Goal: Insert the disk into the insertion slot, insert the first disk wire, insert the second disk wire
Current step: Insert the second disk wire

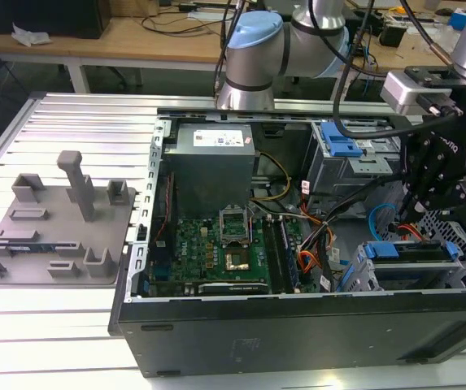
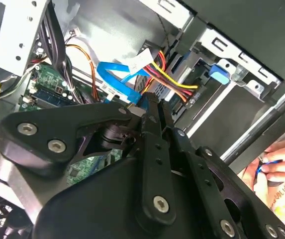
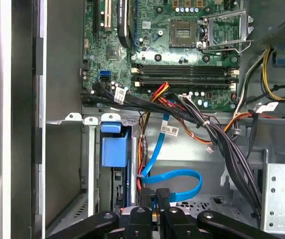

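Down inside the open case (image 1: pixel 298 341), the gripper (image 3: pixel 157 199) has its fingers (image 3: pixel 163 195) drawn together, pinching the dark plug of the blue cable (image 3: pixel 174 177), just beside the back of the disk (image 3: pixel 113 152). That disk sits seated in its slot (image 1: pixel 363 272), blue carrier showing at the edge. Orange-red wires (image 2: pixel 174 79) run to the disk's rear, close to the blue cable. Motherboard (image 3: pixel 182 50) lies farther from the slot.

Even overhead light; glare on the ribbed table (image 1: pixel 70 122); soft, slightly blurred edges.
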Controlling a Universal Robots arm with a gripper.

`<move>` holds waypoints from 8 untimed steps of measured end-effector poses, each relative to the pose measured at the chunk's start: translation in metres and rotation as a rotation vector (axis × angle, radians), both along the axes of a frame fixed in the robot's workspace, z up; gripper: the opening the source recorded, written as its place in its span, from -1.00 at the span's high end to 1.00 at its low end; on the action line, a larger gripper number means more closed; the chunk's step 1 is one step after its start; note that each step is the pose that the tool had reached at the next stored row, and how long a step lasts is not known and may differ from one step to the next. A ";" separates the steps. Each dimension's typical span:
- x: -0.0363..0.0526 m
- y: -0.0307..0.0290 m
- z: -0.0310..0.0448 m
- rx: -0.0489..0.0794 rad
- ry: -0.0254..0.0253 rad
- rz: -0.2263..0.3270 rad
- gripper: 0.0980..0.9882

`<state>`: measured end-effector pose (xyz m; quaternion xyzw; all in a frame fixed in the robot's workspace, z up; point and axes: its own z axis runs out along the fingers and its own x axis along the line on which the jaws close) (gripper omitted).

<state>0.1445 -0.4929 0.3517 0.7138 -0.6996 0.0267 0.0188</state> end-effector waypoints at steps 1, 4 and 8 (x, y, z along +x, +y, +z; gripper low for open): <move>-0.0001 0.0000 -0.0001 0.009 0.0000 -0.012 0.86; 0.0001 -0.0035 -0.0008 0.025 0.0000 -0.036 0.86; 0.0004 -0.0160 -0.0019 0.031 0.0001 -0.036 0.86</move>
